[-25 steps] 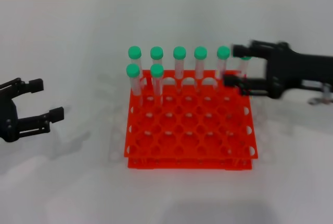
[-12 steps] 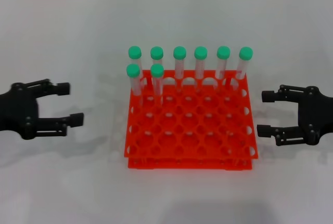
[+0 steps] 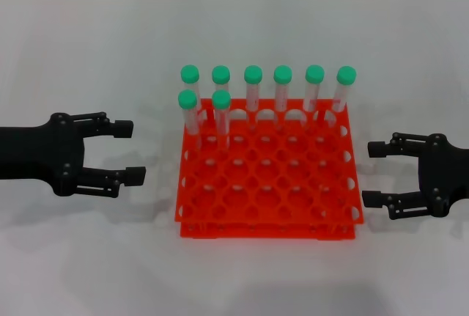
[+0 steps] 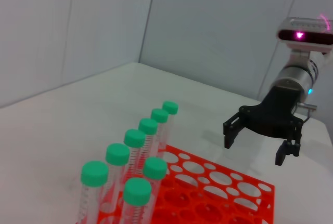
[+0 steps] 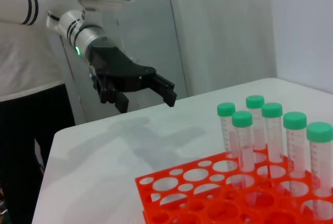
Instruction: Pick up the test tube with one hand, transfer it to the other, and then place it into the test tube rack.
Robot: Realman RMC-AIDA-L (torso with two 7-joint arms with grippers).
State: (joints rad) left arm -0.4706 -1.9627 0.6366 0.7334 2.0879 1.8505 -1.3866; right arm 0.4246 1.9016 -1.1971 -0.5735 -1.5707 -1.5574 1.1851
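The orange-red test tube rack (image 3: pixel 267 184) stands mid-table and holds several green-capped tubes: a full back row and two in the second row at the left. The test tube (image 3: pixel 345 81) stands upright at the right end of the back row, free of both grippers; it also shows in the left wrist view (image 4: pixel 169 108). My left gripper (image 3: pixel 133 151) is open and empty, just left of the rack. My right gripper (image 3: pixel 368 174) is open and empty, just right of the rack. The left wrist view shows the right gripper (image 4: pixel 256 146) beyond the rack (image 4: pixel 218 193). The right wrist view shows the left gripper (image 5: pixel 145 100).
The white table (image 3: pixel 88 257) has bare room in front of the rack and on both sides behind the grippers. A person in a white top (image 5: pixel 26 52) stands beyond the table's edge in the right wrist view. Grey walls (image 4: pixel 208 26) close off the back.
My right gripper has let go of the tube at the back row's right end and drawn back to the rack's right side. My left gripper has moved right, toward the rack.
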